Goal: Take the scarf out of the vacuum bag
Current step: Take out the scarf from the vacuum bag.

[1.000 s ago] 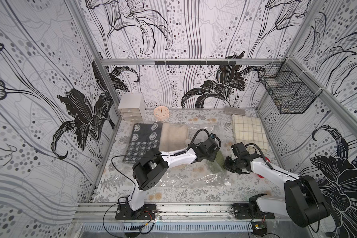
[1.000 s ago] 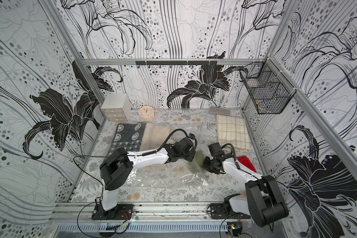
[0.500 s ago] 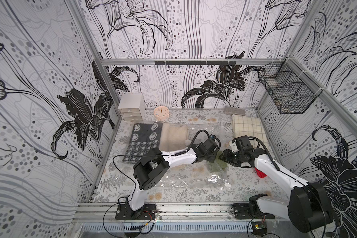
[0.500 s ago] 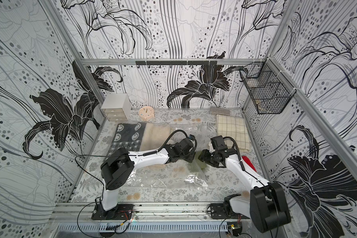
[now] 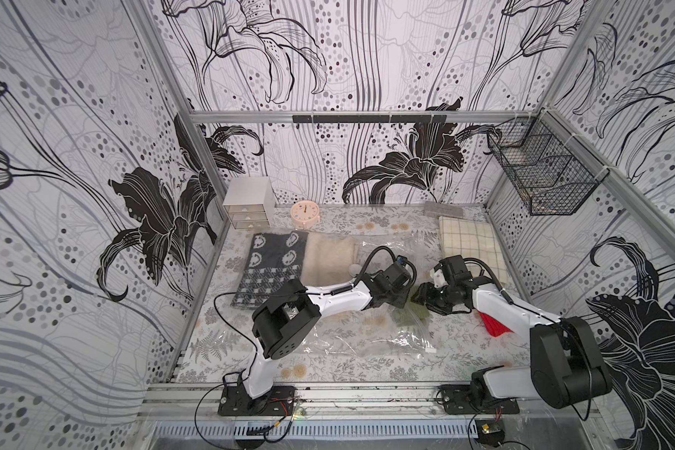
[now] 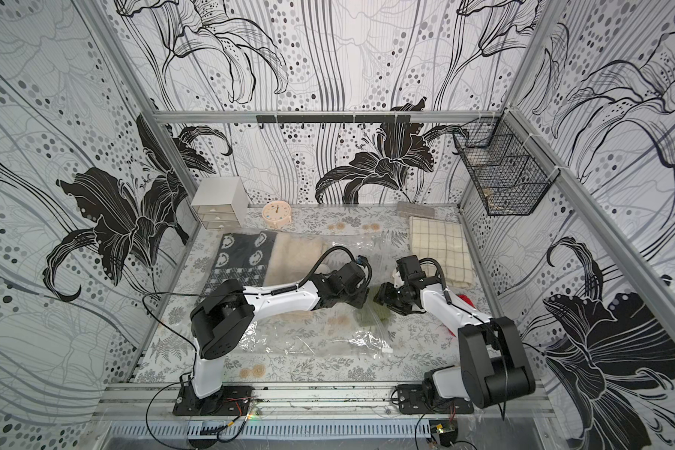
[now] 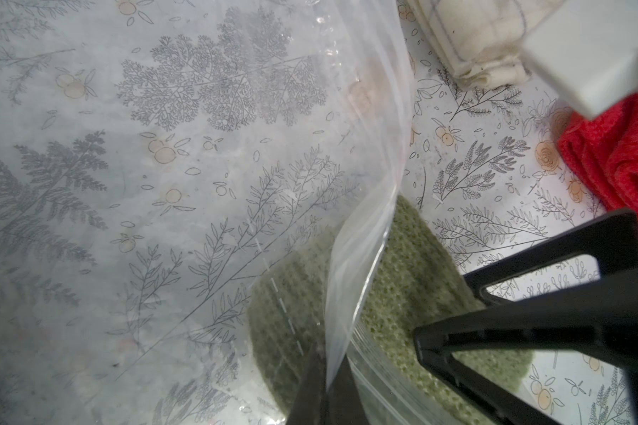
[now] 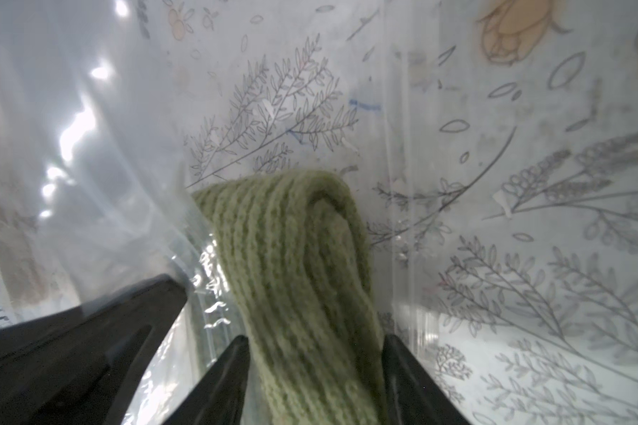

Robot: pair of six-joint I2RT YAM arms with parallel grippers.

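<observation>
In the right wrist view the right gripper has its jaws set on either side of the folded green scarf, still part open, placed to draw it outward. Just beside it, the left gripper is pinched shut on the upper lip of the vacuum bag, lifting the film so the mouth stays agape. The scarf lies just inside the mouth, mid-table in both top views.

No readable text, labels or brand names appear anywhere. The small round clock beside the drawer unit is too small to read.
</observation>
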